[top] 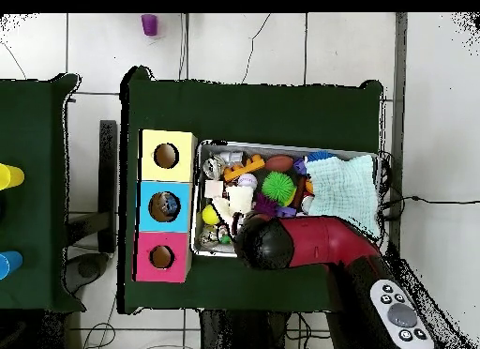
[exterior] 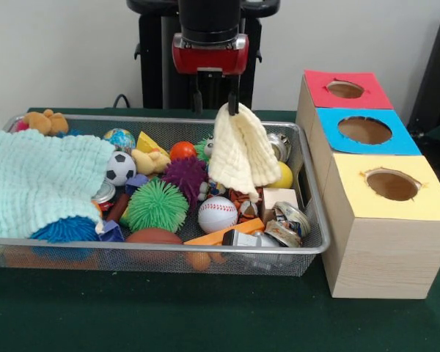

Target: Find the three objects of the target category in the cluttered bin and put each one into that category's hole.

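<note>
The bin (exterior: 169, 246) is a wide silver wire-mesh basket full of clutter; it also shows in the overhead view (top: 281, 144). My gripper (exterior: 215, 108) hangs over its far right part. Its two fingers stand apart, and a cream cloth (exterior: 242, 150) hangs from the tip of the right-hand finger (exterior: 233, 103), lifted above the clutter. Three wooden boxes stand beside the bin, each with a round hole: red top (exterior: 346, 89), blue top (exterior: 364, 130), yellow top (exterior: 392, 185). In the overhead view my arm (top: 314, 242) covers the bin's near edge.
In the bin lie a mint cloth (exterior: 40, 180), a baseball (exterior: 217, 214), a green spiky ball (exterior: 156, 205), a purple spiky ball (exterior: 185, 174), a soccer ball (exterior: 119, 167), a yellow ball (exterior: 282, 176), crushed cans (exterior: 290, 220) and a teddy (exterior: 46, 121).
</note>
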Robot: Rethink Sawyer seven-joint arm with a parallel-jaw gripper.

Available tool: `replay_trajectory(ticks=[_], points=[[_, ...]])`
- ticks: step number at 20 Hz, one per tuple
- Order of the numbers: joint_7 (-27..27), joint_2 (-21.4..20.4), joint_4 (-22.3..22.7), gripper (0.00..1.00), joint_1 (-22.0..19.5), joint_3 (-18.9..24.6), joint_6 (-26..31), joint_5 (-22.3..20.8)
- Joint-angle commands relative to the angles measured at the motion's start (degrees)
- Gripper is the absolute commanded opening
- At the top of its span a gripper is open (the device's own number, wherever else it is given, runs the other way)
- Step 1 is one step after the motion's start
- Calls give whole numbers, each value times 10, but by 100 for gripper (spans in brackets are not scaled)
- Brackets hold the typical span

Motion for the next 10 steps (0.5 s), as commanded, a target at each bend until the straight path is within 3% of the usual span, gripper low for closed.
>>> replay_trajectory(ticks=[1, 5, 10], points=[[-81, -34, -28, 100, -28, 45, 104, 21], [-95, -59, -37, 100, -37, 50, 134, 20], [-98, -26, -72, 100, -36, 41, 108, -41]])
